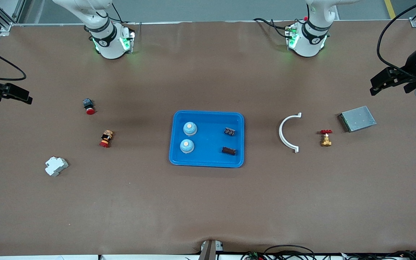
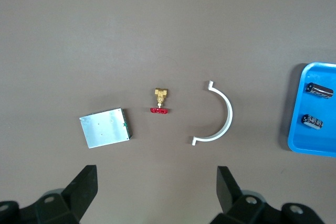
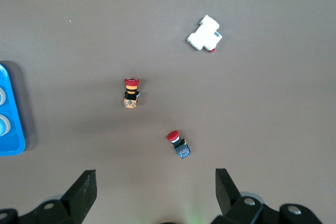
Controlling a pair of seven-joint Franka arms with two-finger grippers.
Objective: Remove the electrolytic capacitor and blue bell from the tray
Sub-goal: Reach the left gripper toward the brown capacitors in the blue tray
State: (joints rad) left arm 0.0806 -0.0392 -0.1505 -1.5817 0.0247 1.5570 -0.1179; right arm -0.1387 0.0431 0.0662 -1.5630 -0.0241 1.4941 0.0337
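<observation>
A blue tray (image 1: 209, 159) sits mid-table. In it are two light-blue bells (image 1: 190, 128) (image 1: 186, 145) toward the right arm's end and two dark capacitors (image 1: 230, 131) (image 1: 229, 150) toward the left arm's end. The left wrist view shows the tray's edge (image 2: 315, 148) with both capacitors (image 2: 319, 89) (image 2: 312, 121). The right wrist view shows the tray's corner (image 3: 11, 148). My left gripper (image 1: 374, 86) (image 2: 156, 192) is open and empty, up over the table's left arm end. My right gripper (image 1: 25, 96) (image 3: 155, 192) is open and empty, up over the right arm end.
Toward the left arm's end lie a white curved clamp (image 1: 287, 133) (image 2: 223, 111), a brass valve (image 1: 325, 138) (image 2: 159, 100) and a metal plate (image 1: 357, 118) (image 2: 105, 127). Toward the right arm's end lie two red push buttons (image 1: 89, 106) (image 1: 106, 138) and a white breaker (image 1: 56, 165) (image 3: 205, 33).
</observation>
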